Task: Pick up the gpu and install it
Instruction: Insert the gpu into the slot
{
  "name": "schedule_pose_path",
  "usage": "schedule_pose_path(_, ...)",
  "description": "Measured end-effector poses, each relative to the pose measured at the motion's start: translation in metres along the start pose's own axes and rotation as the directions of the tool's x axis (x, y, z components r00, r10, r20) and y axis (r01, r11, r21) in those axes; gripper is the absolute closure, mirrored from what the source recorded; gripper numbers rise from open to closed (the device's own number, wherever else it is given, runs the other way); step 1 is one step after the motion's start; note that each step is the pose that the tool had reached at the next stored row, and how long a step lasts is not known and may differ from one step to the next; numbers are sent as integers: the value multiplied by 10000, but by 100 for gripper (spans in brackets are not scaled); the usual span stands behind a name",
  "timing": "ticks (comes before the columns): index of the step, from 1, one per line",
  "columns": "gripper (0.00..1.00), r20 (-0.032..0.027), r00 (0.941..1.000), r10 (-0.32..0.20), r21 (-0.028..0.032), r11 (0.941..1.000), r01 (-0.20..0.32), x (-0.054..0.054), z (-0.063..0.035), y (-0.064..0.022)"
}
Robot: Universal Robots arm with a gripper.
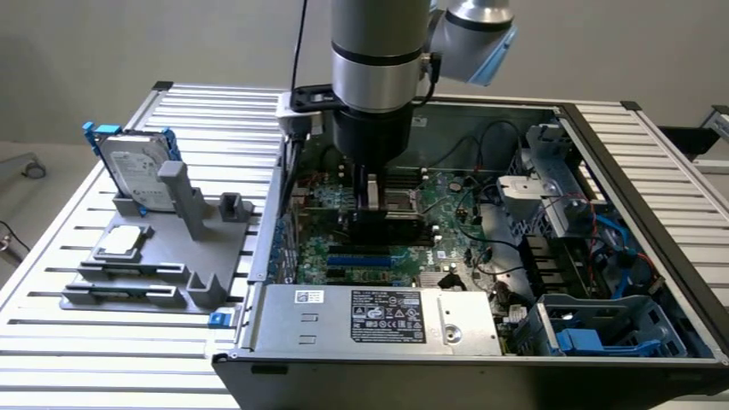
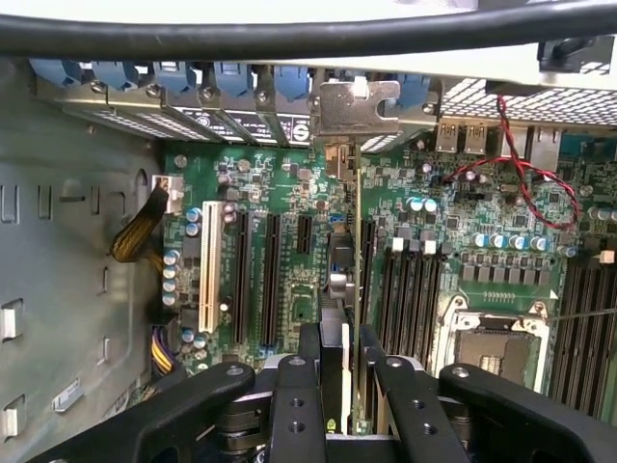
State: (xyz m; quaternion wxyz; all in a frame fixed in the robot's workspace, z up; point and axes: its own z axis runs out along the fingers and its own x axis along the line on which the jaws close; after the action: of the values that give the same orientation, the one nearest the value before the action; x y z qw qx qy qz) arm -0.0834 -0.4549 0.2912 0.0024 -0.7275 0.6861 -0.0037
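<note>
Graphics card [image 1: 387,229]: centre of the exterior view, gripped between the narrow jaws of the gripper [image 1: 373,198]. It is held upright on edge, seemingly to line up with a motherboard [image 1: 445,226] slot, its silver bracket [image 2: 359,106] at the rear openings; whether it is seated I cannot tell. Computer case [image 1: 456,384]: open, holding motherboard, power supply [image 1: 376,316], cables. Grey holder [image 1: 137,273], on the bench [image 1: 68,342] at the exterior view's left: hard drive [image 1: 137,175], square chip [image 1: 123,242].

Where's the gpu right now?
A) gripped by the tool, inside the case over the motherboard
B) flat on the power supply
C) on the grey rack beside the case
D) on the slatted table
A: the tool is clamped on the gpu, just above the motherboard inside the open case.
</note>
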Motion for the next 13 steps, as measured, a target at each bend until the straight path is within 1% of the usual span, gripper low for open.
schedule_pose_path(4,73,10,9999,141,39,9999,-142,-1,28,34)
schedule_pose_path(13,73,55,9997,224,53,9997,-224,-2,70,42)
